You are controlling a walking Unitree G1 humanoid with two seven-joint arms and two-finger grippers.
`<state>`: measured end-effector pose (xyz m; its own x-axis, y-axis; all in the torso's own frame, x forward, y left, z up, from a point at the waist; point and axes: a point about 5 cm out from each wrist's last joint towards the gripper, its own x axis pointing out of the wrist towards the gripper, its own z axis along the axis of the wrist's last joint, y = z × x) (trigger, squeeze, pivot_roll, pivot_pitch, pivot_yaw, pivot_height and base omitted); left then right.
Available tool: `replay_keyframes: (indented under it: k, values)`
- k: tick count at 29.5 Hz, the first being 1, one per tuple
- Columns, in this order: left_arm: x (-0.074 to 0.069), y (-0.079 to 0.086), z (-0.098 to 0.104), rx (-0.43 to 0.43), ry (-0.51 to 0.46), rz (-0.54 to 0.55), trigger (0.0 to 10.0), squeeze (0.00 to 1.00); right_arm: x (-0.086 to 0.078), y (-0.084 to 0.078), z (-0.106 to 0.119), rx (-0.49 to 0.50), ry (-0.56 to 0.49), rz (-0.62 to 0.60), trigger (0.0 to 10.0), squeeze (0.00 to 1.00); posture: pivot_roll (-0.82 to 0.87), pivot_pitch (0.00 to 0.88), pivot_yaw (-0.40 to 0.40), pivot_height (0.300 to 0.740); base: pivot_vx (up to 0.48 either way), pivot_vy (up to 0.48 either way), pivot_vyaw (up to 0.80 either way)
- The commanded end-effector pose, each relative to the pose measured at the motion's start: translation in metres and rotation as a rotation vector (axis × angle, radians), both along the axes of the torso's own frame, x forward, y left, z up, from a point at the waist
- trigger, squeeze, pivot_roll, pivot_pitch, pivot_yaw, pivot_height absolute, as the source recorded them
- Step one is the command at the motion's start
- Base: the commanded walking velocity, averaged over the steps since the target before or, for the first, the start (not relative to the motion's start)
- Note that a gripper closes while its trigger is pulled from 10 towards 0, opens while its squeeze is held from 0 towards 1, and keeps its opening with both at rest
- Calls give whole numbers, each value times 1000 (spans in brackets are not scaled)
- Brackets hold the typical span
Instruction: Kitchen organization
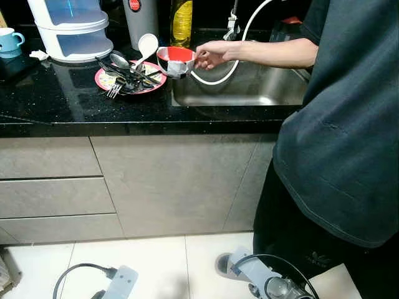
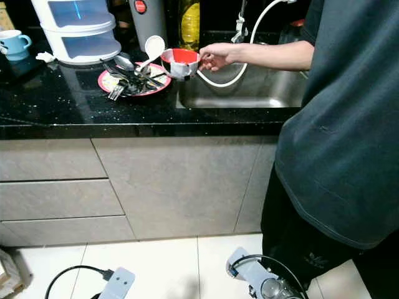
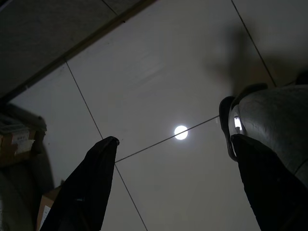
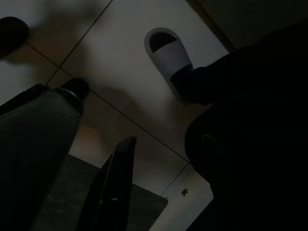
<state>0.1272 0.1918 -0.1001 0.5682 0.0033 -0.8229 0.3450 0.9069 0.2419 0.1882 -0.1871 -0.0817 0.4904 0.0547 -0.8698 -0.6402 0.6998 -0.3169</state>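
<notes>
We look down on a black speckled worktop (image 1: 75, 106) above grey cabinet fronts (image 1: 162, 180). A person in a dark shirt (image 1: 343, 124) stands at our right, reaching across the steel sink (image 1: 243, 93); the person's hand (image 1: 211, 53) holds a red bowl (image 1: 176, 60) by its rim, at the sink's left edge and above the worktop. A white hose (image 1: 240, 43) loops past that hand over the basin. Just beside the bowl, on the worktop, sits a pink plate (image 1: 105, 81) heaped with dark cutlery (image 1: 128, 75), a fork hanging over its near edge and a white spoon (image 1: 147, 45) leaning up from it. Behind the plate stands a white stacked container (image 1: 72, 28), with a blue mug (image 1: 9, 42) further left, and at the back a grey canister with a red label (image 1: 139, 18) and a bottle of yellow oil (image 1: 181, 22). Our left hand (image 3: 175, 183) hangs low over the pale floor tiles (image 3: 159, 72), its two black fingers (image 3: 86, 187) spread wide apart and gripping nothing; a round spot of light lies on the tiles between them, and cardboard boxes (image 3: 21, 144) sit off to one side. Our right hand shows in the very dark right wrist view as one black finger (image 4: 113, 187), so we cannot tell whether it is open or closed; beyond it a white slipper (image 4: 168, 57) lies on the tiles.
</notes>
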Motion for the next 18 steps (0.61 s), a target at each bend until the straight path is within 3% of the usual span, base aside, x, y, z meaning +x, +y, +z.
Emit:
replay_keyframes:
  k: [1,9,18]
  values:
    - [-5,-3,-2,-3,26,-13,10000,0,0,-1,0,3,-1,-14,10000,0,201,0,-47,740,0,0,0]
    - [-8,-3,-4,1,32,1,10000,0,-5,-9,-1,-14,10,-18,10000,0,209,0,-54,740,0,0,0]
    - [-12,2,-4,7,32,9,10000,0,-12,-4,-5,-5,31,-6,10000,0,215,0,-49,740,0,0,0]
